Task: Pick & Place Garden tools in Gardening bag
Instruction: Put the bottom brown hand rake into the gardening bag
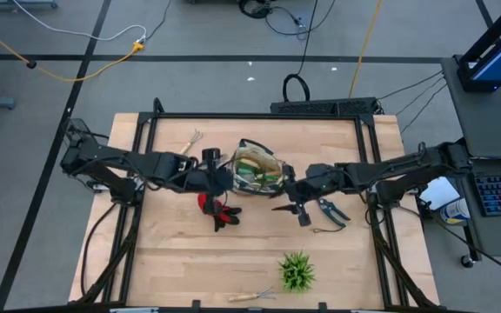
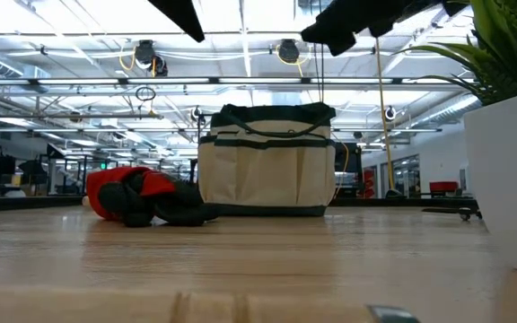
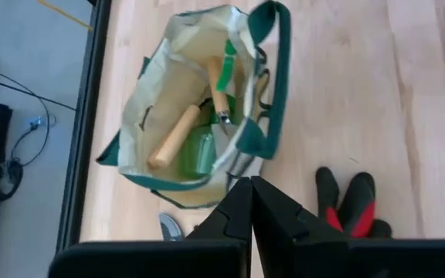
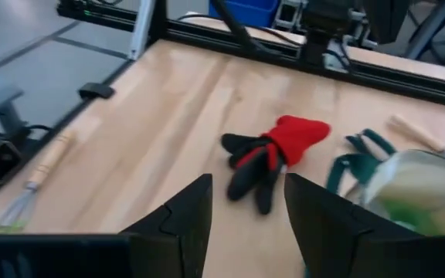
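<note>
High view: wooden table with both arms reaching toward the middle. Gardening bag near the centre of the table, cream fabric with dark green trim, mouth open upward. Inside, seen in the left wrist view, a wooden-handled tool lying slantwise, a second tool with a green-banded handle and something pale green.

Left gripper just beside the bag on its left side, above the table, fingers pressed together on nothing. Red-and-black glove flat on the table just below that gripper, close to the bag; in the low view the same glove touching or nearly touching the bag's base, which of the two not clear.

Right gripper on the bag's right side, held over the table, fingers spread apart and empty, pointed toward the glove. Pruning shears with dark handles lying on the table just beside that gripper, toward the right edge.

Small rake with wooden handle near the table's far left part, apart from the bag. Another wooden-handled rake at the near edge, beside the green spiky plant. Same rake visible in the right wrist view, well apart from the glove.
</note>
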